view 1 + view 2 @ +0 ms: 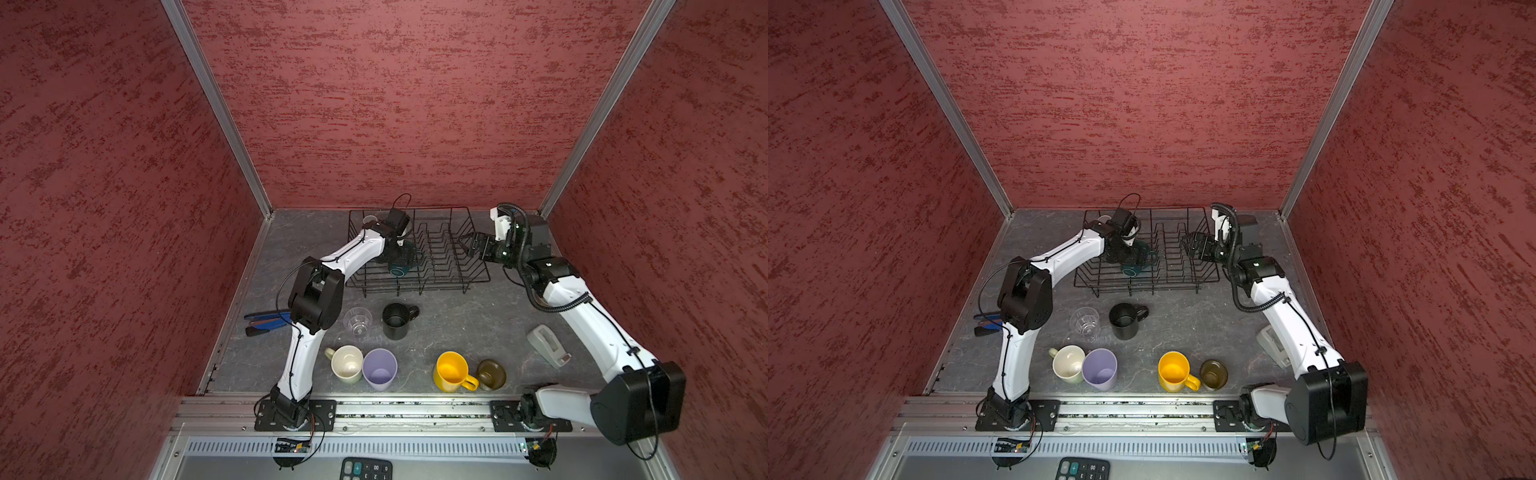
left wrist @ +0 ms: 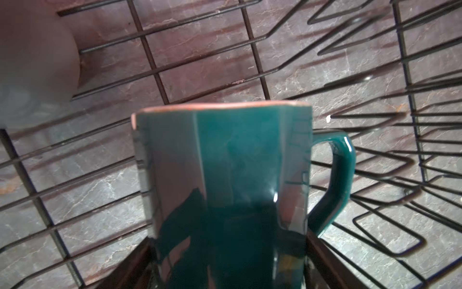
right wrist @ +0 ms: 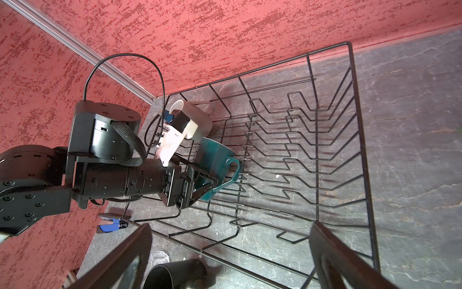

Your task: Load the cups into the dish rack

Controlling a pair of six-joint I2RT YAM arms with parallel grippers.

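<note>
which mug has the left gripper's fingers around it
The teal mug, in the dish rack: it alone sits between the left gripper's fingers. The grey mug is outside them, in the rack's corner.

In both top views the left arm's wrist is hiding most of the grey mug point(image 1: 369, 219) in the far corner of the dish rack point(image 1: 440, 257). The left wrist camera is catching it only as a pale blur. The teal mug point(image 2: 225, 175) is running off that picture's edge. The left tool point(image 3: 203, 184) is showing there as two dark slivers, and it is gripping the teal mug. The frame is cropping the calculator point(image 1: 365, 468), and the right arm is covering part of the tape dispenser point(image 1: 1271, 344).
</note>
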